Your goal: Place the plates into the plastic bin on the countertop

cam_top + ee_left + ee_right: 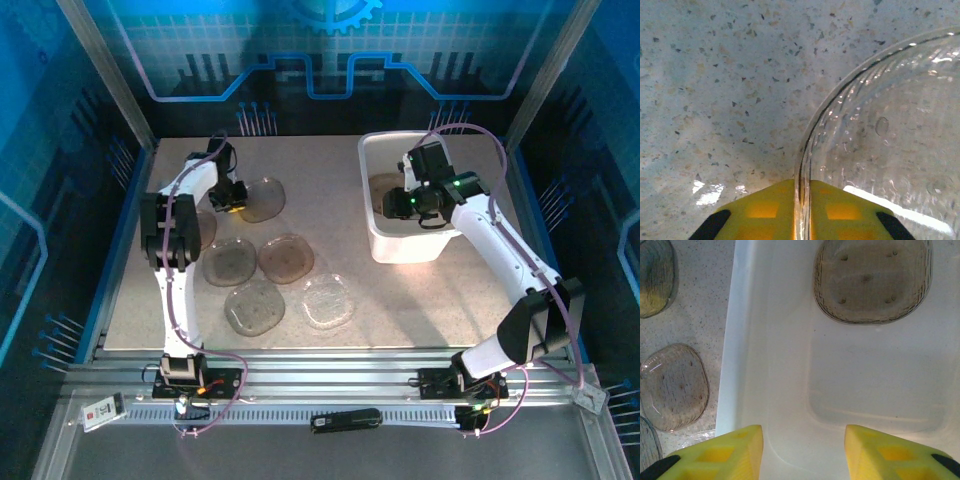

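Because the left tool [801, 212] is pinched on just the thin rim of a translucent plate [880, 150] resting on the desk [715, 75], that slick edge could slip free, or the plate could tip and drop once lifted. Rightward, the right tool [804, 450] hangs empty, jaws apart, over the plastic bin [747, 340], a brown plate [872, 280] lying just ahead of it.

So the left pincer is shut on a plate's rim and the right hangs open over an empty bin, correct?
Not empty: the right wrist view shows one brown plate in the bin. The left pincer is shut on the rim of a second plate; the right pincer hangs open over it.
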{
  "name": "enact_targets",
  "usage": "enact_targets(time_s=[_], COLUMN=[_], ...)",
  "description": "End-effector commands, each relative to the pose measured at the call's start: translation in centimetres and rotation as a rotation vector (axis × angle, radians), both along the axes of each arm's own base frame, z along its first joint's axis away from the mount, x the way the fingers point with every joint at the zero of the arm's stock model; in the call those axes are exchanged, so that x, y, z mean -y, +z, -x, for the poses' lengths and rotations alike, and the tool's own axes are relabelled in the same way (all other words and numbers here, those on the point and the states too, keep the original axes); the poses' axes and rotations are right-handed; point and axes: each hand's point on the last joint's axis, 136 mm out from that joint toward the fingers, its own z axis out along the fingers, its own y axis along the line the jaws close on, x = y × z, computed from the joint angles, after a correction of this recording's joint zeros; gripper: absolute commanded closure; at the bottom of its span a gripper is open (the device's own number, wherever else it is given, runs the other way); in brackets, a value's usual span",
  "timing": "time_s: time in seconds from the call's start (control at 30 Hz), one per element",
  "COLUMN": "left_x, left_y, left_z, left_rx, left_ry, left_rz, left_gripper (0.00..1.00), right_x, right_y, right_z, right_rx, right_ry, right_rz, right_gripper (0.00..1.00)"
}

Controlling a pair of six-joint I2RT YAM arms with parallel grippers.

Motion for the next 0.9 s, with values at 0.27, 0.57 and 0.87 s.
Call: enact_targets(time_s=[0.27,0.57,0.87], left_x=[2.0,3.8,6.6], left_y=[2.5,6.9,14.4], left_z=[1.0,1.4,1.4], left_rx=[0.052,0.163,0.35], left_ry=[-0.024,-0.014,-0.05], left_rz=[0.099,0.203,0.305], left_gripper=[0.97,1.0,1.0], right_x=[0.5,-0.7,-3.3], right_y=[1.3,2.5,5.1], right_z=[0.4,0.1,-1.0], right_rx=[0.044,0.066,0.077], right_ry=[-0.019,-0.005,0.036], right_rz=[-0.023,-0.105,-0.274], right_gripper=[0.53,0.53,0.52])
